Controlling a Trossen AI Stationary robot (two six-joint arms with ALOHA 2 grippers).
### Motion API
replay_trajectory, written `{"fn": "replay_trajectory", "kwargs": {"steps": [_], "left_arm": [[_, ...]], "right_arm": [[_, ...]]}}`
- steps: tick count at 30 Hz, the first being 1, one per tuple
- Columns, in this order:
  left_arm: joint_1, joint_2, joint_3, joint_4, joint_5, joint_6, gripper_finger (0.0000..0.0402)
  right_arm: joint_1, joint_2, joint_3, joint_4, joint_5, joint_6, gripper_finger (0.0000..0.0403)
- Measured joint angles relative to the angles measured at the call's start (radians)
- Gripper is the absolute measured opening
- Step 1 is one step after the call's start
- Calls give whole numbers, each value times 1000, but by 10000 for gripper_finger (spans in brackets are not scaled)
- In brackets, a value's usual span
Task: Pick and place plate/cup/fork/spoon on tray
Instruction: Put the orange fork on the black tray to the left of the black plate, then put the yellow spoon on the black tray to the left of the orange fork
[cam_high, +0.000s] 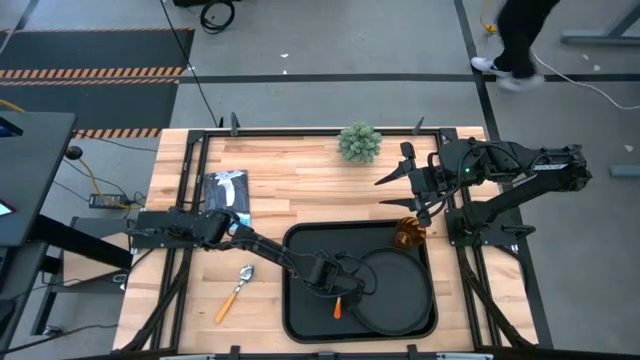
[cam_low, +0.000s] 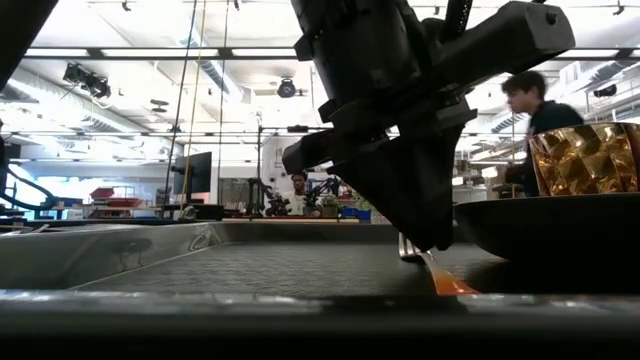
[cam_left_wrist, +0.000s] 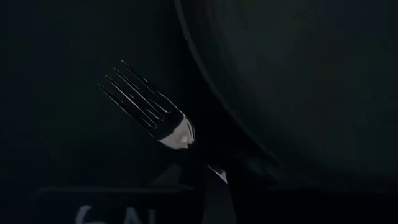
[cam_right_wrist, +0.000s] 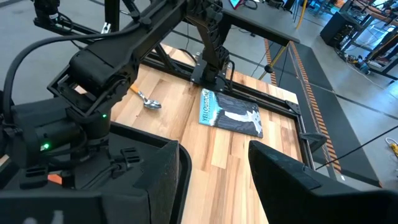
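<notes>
The black tray (cam_high: 300, 300) lies at the table's near middle. The round black plate (cam_high: 400, 295) rests flat in its right half, and the amber cup (cam_high: 408, 235) stands upright at its far right corner. My left gripper (cam_high: 338, 283) reaches down into the tray just left of the plate, part open around the fork (cam_left_wrist: 146, 106), whose orange handle (cam_high: 339, 307) sticks out toward the near edge. The orange-handled spoon (cam_high: 237, 290) lies on the wood left of the tray. My right gripper (cam_high: 395, 168) hangs open, high above the table's far right. My left gripper straddles the fork at its neck (cam_left_wrist: 211, 171), between tines and orange handle, the two fingers still a little apart. The fingers come slanting down from the table's left. The fork lies about level, low over the tray floor beside the plate's rim (cam_left_wrist: 205, 81); whether it rests there I cannot tell.
A blue-and-white booklet (cam_high: 227, 190) lies on the wood at the far left, and a small green plant (cam_high: 359, 142) stands at the far edge. People show in the room beyond the table (cam_low: 540, 110). Bare wood lies left of the tray around the spoon.
</notes>
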Motion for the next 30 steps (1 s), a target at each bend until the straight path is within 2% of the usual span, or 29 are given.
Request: {"fn": "replay_trajectory", "kwargs": {"steps": [13,22,30], "left_arm": [[1,0,1,-77,14,-7,35],[2,0,0,-77,-43,-23,34],[-26,-34,24,-126,-220,-46,34]], "right_arm": [[0,0,0,0,0,0,201],[0,0,0,0,0,0,201],[0,0,0,0,1,0,201]]}}
